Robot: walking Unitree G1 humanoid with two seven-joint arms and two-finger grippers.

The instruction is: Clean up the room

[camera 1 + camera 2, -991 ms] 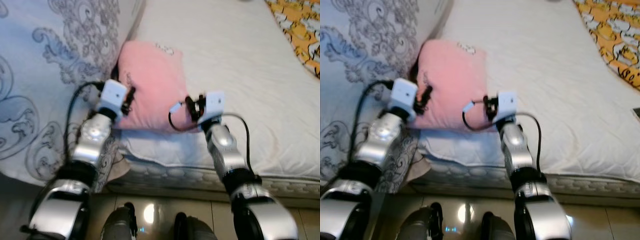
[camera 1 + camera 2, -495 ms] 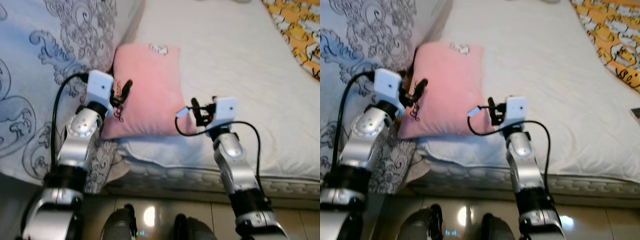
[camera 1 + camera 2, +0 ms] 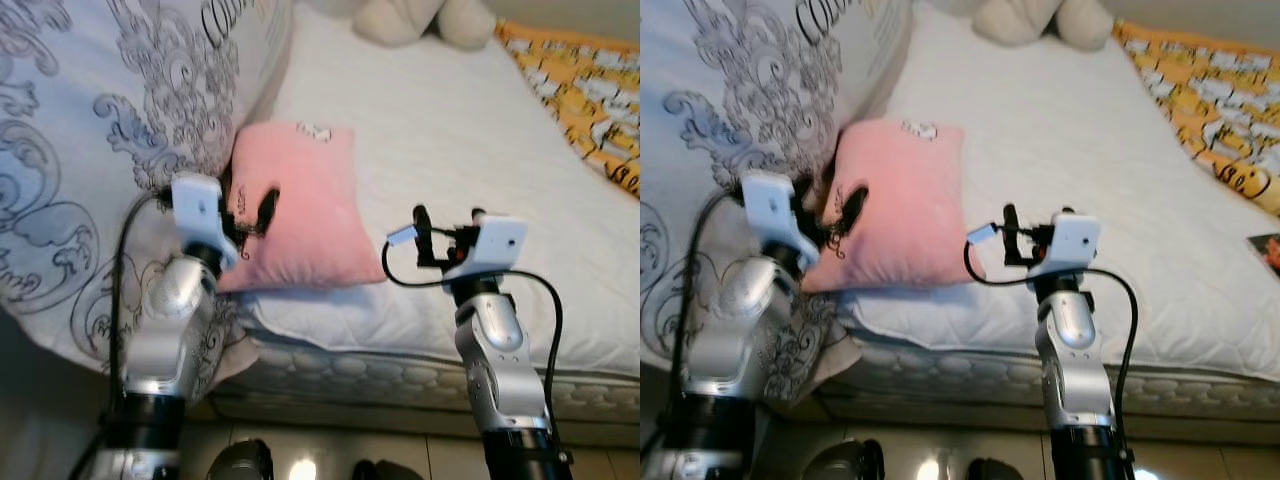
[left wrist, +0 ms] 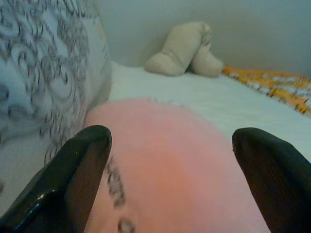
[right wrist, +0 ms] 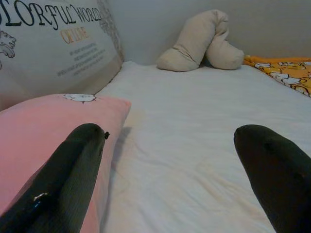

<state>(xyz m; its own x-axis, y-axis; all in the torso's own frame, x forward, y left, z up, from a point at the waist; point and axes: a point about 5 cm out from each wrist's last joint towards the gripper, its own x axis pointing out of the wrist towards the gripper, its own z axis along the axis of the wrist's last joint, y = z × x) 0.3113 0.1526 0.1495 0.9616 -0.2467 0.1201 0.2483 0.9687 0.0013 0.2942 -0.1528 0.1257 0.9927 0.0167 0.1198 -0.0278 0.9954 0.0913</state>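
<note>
pink pillow (image 3: 300,210) is laid on bed (image 3: 470,150) | left tool (image 4: 170,184) held open over it | right tool (image 5: 170,174) open beside it

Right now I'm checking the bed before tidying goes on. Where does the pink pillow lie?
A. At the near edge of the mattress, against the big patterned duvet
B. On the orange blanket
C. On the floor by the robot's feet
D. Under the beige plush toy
A: the pink pillow rests on the white mattress near its front edge, its side against the patterned duvet, far from the orange blanket.
</note>
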